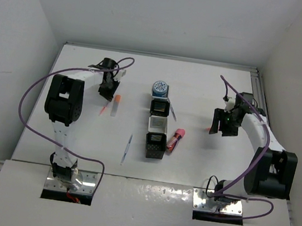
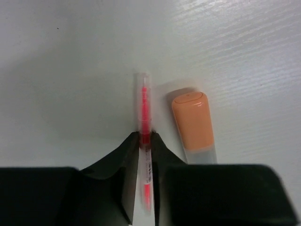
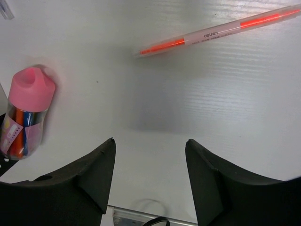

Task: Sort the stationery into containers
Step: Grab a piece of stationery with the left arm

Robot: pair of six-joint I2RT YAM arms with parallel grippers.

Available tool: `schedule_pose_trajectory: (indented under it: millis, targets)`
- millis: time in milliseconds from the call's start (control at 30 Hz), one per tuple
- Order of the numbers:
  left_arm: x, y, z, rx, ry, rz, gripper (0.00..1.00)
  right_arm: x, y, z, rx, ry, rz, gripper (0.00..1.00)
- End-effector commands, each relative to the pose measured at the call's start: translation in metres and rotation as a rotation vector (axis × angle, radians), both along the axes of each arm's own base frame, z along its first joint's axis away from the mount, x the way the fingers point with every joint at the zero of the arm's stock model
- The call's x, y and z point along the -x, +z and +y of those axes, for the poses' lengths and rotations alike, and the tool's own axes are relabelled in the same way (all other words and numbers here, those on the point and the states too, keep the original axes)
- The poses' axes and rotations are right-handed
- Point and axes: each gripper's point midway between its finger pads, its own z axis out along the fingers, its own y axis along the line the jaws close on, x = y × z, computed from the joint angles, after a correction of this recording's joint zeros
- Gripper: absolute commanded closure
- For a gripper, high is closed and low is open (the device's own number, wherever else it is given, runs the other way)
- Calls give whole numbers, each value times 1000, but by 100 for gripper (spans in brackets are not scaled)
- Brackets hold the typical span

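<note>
The left fingers (image 2: 115,172) pinch the thin red-cored pen (image 2: 144,106) lengthwise along their gap; the right fingers (image 3: 89,181) stand spread

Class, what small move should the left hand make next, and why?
Probably lift straight up: the left hand appears shut on the red pen, which lies on the table close beside the orange-capped stick, so a sideways drag might knock it.

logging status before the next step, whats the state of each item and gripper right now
left gripper: shut on thin clear red-core pen
right gripper: open, empty
white stick with orange cap: capped, lying flat
pink-capped clear tube: capped, on its side
pale orange-striped pen: lying loose, ungripped
joined row of square cups: upright, open-topped
</note>
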Motion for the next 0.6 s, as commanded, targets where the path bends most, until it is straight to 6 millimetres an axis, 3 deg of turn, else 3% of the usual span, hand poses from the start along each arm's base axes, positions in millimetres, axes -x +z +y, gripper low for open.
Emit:
schedule_pose_trajectory:
  millis: [0, 33, 100, 133, 233, 267, 333, 367, 400, 433, 467, 567]
  targets:
    - [0, 2, -1, 20, 16, -4, 80, -7, 18, 2, -17, 6, -60, 40]
    - [-2, 9, -1, 28, 14, -29, 86, -7, 20, 2, -18, 7, -69, 41]
    - [-9, 44, -2, 57, 6, -134, 93, -5, 20, 4, -22, 12, -74, 42]
    - [-20, 85, -7, 102, -13, -259, 99, -4, 21, 4, -23, 15, -83, 42]
    - [-14, 135, -23, 229, -77, -419, 100, -4, 22, 6, -32, 19, -99, 44]
    - [-17, 184, -28, 275, -101, -574, 100, -5, 24, 6, -32, 19, -114, 44]
    - [3, 207, -52, 403, -221, -653, 100, -8, 27, 6, -37, 14, -137, 44]
    - [9, 251, -61, 451, -279, -806, 100, -10, 31, 8, -39, 17, -165, 44]
    - [18, 269, -75, 539, -327, -861, 100, -11, 33, 8, -43, 8, -177, 44]
    - [31, 258, -82, 587, -338, -857, 100, -13, 34, 9, -49, 7, -191, 44]
    - [40, 287, -97, 665, -374, -949, 100, -15, 34, 12, -63, 7, -213, 43]
    - [59, 291, -140, 806, -479, -912, 100, -21, 39, 15, -84, -12, -272, 43]
